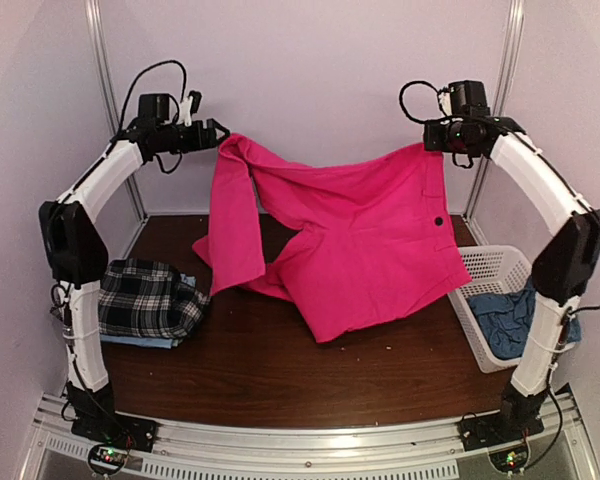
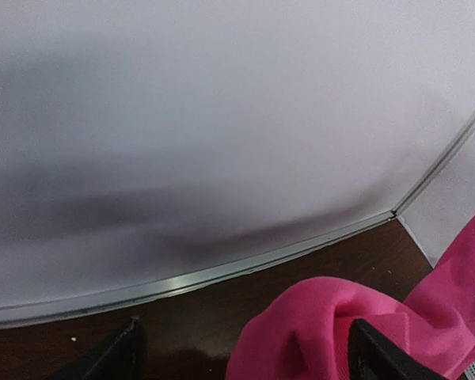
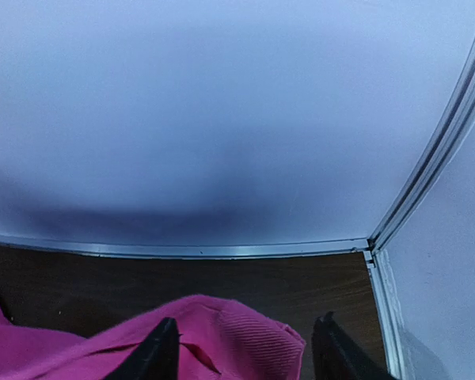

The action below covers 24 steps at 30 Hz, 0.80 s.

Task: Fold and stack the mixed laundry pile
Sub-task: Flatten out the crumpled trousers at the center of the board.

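Ribbed hot-pink trousers (image 3: 222,336) sag in soft folds above dark wooden tabletop (image 3: 261,277).

We see two matching arms, the left arm (image 1: 105,180) and the right arm (image 1: 535,175): rounded white shells between bulky black joint housings, thin black cables (image 1: 130,95) looping at the wrists, flat black bases (image 1: 110,432) with tiny lit dots, and plain black fingers (image 2: 123,352).

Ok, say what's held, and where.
Hot-pink cloth trousers, upper corners just let go at the fingertips of the left gripper and right gripper; both jaws stand open, nothing clamped.
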Each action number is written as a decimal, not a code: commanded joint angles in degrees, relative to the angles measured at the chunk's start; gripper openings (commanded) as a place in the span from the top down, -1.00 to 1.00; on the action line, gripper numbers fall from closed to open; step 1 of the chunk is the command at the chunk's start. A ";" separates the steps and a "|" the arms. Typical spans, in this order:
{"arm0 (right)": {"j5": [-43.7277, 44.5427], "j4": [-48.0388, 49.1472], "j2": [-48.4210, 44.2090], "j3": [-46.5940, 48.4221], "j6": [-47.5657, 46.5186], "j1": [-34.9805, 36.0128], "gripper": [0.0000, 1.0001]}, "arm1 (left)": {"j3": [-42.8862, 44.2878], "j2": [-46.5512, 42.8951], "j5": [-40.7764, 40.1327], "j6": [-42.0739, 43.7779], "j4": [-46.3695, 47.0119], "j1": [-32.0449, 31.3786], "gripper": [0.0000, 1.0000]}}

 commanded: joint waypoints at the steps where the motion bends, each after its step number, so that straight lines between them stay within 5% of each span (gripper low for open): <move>1: -2.08 -19.18 17.93 24.70 7.28 -2.02 -0.52 | 7.65 5.67 -5.94 -10.30 -2.81 3.85 -0.87; 7: -10.04 -7.42 5.93 0.71 5.95 -0.40 -0.54 | -2.46 -0.01 -21.12 -1.91 -15.18 3.52 -0.95; 11: -16.89 -5.97 2.63 -9.66 5.62 1.20 -0.47 | -11.06 -2.66 -16.34 0.63 -18.65 2.38 -0.95; 16: -24.41 -3.46 1.74 -16.90 4.23 5.31 -0.40 | -21.90 -8.19 -9.65 13.08 -19.22 -6.67 -0.93; 24: -26.17 -4.29 4.32 -17.96 3.97 7.74 -0.37 | -35.59 -14.21 -5.49 23.58 -18.28 -17.17 -0.88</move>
